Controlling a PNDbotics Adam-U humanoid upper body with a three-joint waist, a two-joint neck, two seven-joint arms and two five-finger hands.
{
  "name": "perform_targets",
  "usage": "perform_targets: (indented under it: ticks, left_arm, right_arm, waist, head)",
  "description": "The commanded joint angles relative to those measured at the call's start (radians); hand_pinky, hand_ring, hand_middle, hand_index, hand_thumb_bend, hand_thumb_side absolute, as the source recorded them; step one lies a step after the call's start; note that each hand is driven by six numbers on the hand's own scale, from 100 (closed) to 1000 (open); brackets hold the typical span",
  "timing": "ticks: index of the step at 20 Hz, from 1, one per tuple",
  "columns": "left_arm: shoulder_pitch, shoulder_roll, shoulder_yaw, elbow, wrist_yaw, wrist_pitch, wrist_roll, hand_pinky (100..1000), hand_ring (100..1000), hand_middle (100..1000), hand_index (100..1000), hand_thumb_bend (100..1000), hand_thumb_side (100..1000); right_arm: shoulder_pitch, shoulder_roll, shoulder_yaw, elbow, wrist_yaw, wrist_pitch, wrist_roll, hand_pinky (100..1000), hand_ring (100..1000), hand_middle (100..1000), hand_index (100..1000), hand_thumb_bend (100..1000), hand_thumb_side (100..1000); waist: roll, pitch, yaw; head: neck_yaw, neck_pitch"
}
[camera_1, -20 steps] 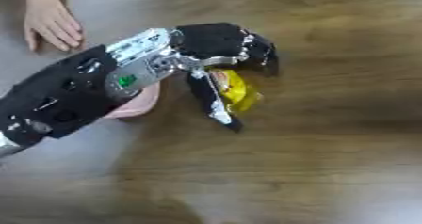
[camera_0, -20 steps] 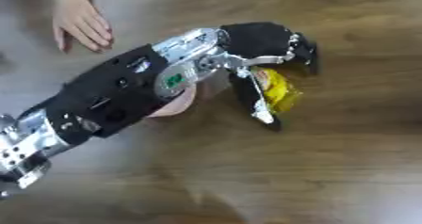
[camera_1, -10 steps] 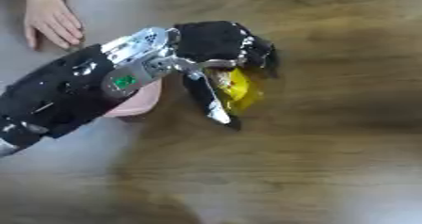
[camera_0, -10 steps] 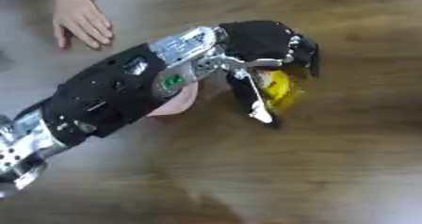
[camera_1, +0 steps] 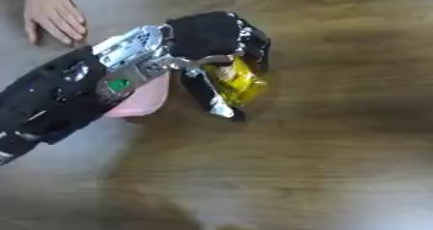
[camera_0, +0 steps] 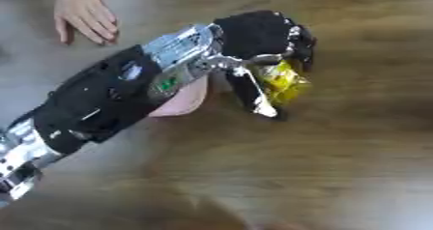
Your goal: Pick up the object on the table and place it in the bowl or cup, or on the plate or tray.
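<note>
1. My left hand (camera_0: 258, 33) has its fingers (camera_0: 297, 44) curled over a crinkly yellow packet (camera_0: 281, 81), thumb along its near side; any writing is unreadable.
2. Just behind my wrist, a smooth pink bowl (camera_0: 184, 101) sits on the desk (camera_0: 338, 166).
3. Open wood-grain desk lies beyond the fingers.

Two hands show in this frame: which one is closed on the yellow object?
The robot's black left hand, reaching in from the lower left, is curled round the yellow object. The bare person's hand lies flat on the table, holding nothing.
</note>
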Motion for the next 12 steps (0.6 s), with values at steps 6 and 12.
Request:
perform_targets:
  ticks: [6,12]
  left_arm:
    - [0.021,0.037,0.058,-0.022,-0.001,0.071,0.108,100,100,100,162,385,100]
    - [0.028,0.032,0.1,-0.063,0.034,0.076,0.146,100,100,100,147,547,100]
  right_arm:
    - [-0.022,-0.003,0.001,-0.013,-0.04,-0.038,-0.021,400,536,678,683,100,1000]
    - [-0.022,0.0,-0.002,-0.013,-0.076,-0.041,-0.006,396,533,676,689,100,1000]
  waist:
    - [-0.02,-0.017,0.022]
    - [-0.022,-0.028,0.027]
  head:
    - [0.021,0.0]
    - [0.024,0.0]
